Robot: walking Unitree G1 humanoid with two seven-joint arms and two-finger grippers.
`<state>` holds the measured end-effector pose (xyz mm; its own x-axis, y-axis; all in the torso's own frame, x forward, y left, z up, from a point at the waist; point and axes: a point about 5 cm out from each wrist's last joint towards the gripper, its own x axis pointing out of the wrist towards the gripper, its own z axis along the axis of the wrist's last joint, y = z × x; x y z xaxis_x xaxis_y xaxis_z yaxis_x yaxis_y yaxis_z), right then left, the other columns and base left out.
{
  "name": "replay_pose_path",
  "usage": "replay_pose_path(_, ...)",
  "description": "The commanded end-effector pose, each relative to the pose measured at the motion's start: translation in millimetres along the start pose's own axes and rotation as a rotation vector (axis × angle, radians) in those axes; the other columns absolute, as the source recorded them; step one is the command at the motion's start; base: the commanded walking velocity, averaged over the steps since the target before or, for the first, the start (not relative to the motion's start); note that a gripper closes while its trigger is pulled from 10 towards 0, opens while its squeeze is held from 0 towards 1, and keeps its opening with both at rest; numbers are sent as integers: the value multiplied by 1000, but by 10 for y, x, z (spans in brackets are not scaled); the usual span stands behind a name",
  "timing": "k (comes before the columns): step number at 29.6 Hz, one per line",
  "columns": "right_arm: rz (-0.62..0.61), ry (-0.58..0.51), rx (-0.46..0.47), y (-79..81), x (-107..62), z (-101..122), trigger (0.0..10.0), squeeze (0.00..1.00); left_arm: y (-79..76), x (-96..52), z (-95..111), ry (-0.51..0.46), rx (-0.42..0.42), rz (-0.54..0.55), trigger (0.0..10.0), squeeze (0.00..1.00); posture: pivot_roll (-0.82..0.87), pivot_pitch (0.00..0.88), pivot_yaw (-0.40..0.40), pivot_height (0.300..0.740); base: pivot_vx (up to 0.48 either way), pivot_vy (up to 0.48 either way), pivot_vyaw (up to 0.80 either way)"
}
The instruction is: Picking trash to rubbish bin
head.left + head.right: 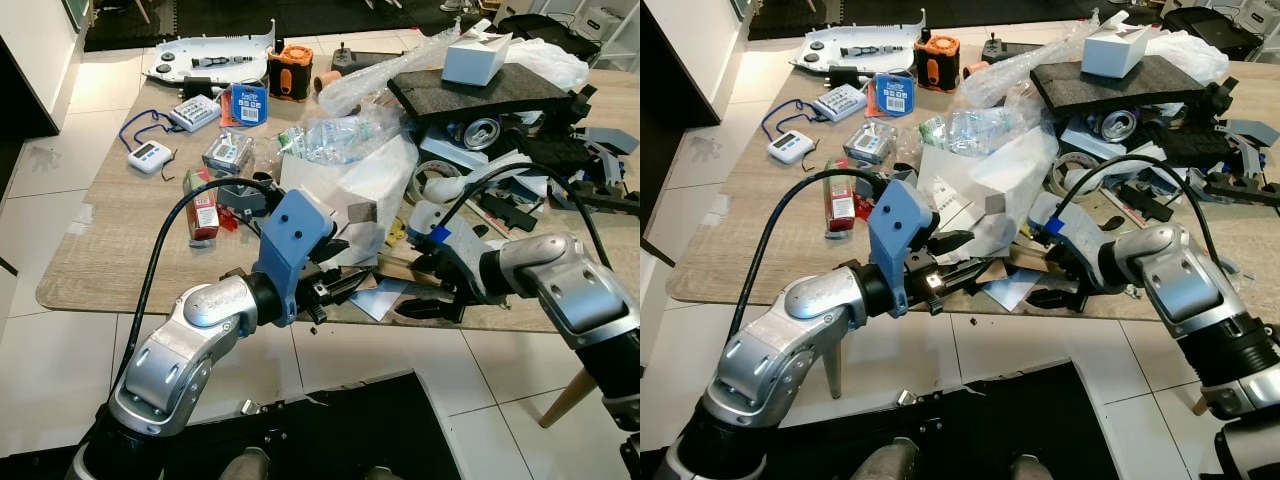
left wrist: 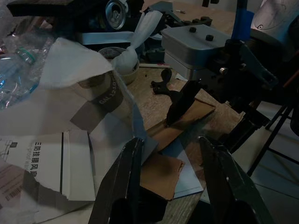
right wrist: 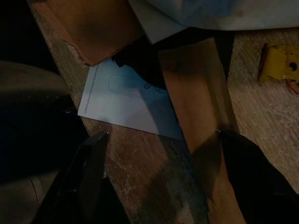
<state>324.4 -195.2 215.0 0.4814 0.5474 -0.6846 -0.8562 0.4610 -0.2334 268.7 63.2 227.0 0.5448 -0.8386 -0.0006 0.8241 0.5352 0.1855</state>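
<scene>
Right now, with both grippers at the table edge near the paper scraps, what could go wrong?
The cardboard strip and pale blue card overlap at the table edge; the open right gripper might push them off. The open left gripper could snag the torn white paper and drag the pile.

Matt wood-grain table (image 1: 110, 250) (crinkled glossy plastic wrap (image 1: 385, 75)).

On the wooden counter (image 1: 110, 250), a white timer (image 1: 150, 156) with a blue cord lies near the left edge. Beside it sit a calculator (image 1: 194, 112) and a blue box (image 1: 249, 103). An orange-black device (image 1: 291, 72) stands behind them. Farther right, a white box (image 1: 476, 58) rests on a dark foam slab (image 1: 480, 92). White floor tiles (image 1: 40, 170) surround the counter.
</scene>
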Motion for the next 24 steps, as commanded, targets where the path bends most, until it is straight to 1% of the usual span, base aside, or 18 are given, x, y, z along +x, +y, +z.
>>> replay_pose_path(1,24,41,39,39,58,-123,3412,0,-43,16,-4,-2,6,-23,10000,0,38,235,35,740,0,0,0)
replay_pose_path(2,24,41,36,35,59,-121,824,0,-41,18,0,-3,7,-24,10000,0,38,235,35,740,0,0,0)
replay_pose_path(3,24,41,33,33,59,-120,824,0,-40,19,2,-4,7,-24,10000,0,38,235,35,740,0,0,0)
replay_pose_path(4,26,40,30,33,61,-120,0,0,-41,20,2,-4,8,-24,10000,0,39,225,34,740,0,0,0)
replay_pose_path(7,26,50,12,38,64,-125,0,0,-45,21,5,-7,10,-23,10000,0,38,217,33,740,0,0,0)
replay_pose_path(19,24,65,-6,46,62,-139,0,0,-56,23,9,-9,10,-26,10000,0,38,217,33,740,0,0,0)
replay_pose_path(23,34,48,2,48,44,-120,0,0,-58,24,11,-13,9,-26,10000,0,38,217,33,740,0,0,0)
replay_pose_path(24,42,26,10,40,13,-95,0,0,-61,26,13,-14,9,-27,10000,0,35,212,30,740,0,0,0)
